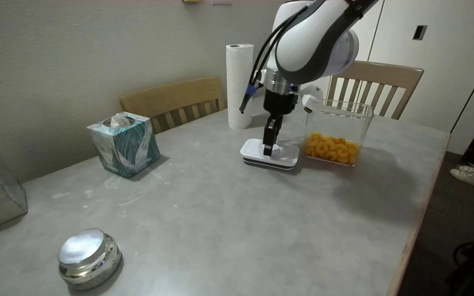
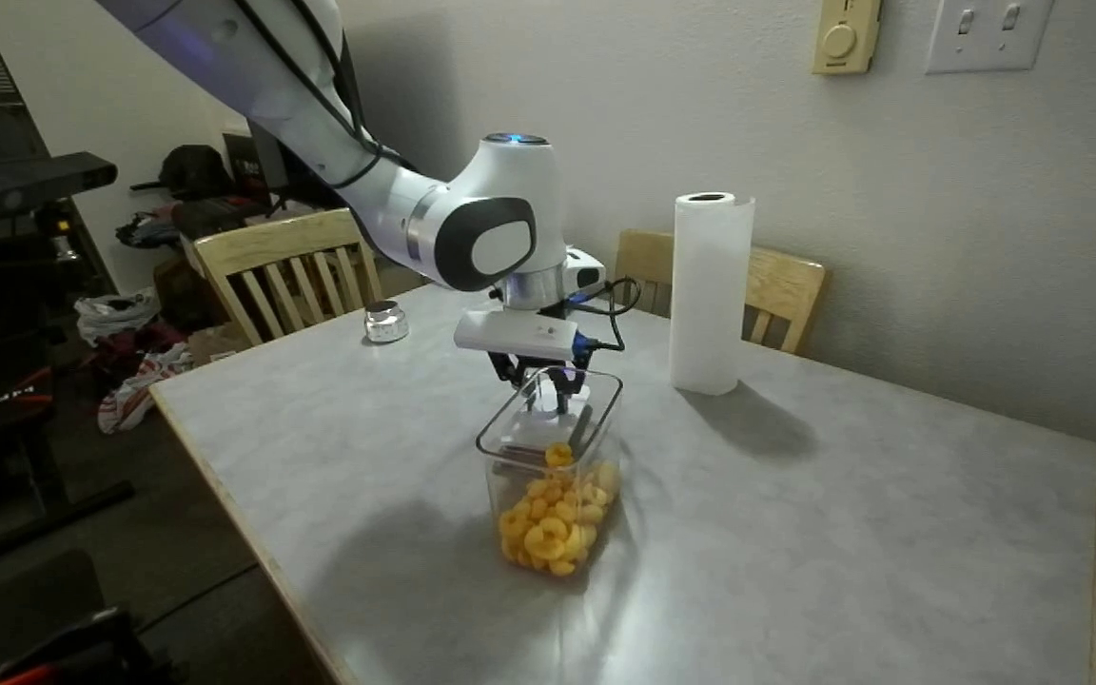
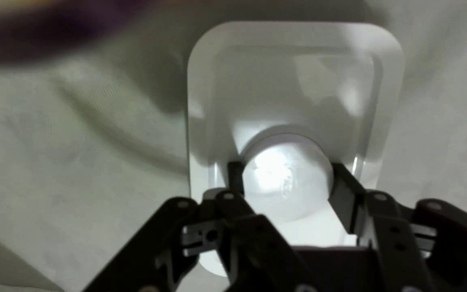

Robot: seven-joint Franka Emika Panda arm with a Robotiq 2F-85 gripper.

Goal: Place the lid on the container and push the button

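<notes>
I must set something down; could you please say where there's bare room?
Bare patches: between the round silver metal object and flat white plastic lid; in an exterior view, right of the tall white paper roll. Crowded: around the lid, with black tool and clear square plastic container.

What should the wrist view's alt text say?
A gripper, seen from above, has its dark jaws on opposite sides of the raised round button on a white lid with rounded corners. The lid lies on a grey tabletop. A blurred dark shape in the top left corner is too unfocused to identify.
</notes>
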